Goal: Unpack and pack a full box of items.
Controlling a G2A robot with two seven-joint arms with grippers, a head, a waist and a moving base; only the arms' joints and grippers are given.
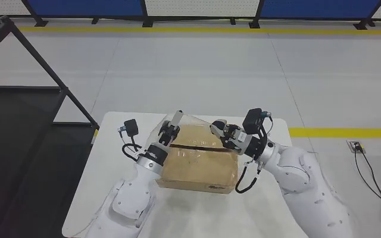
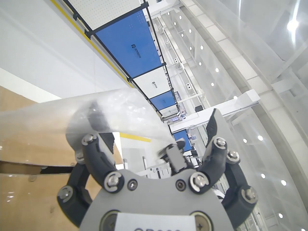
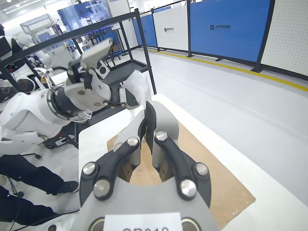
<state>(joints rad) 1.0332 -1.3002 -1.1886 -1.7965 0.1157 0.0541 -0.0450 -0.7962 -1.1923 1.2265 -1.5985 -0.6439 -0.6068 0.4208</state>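
since the clear film looks limp and slippery, the right tool pinches its edge while the left tool gapes open.

box on table | L hand + R hand over box far edge | clear film btwn

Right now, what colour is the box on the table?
Plain light brown; the box shows best in the top view.
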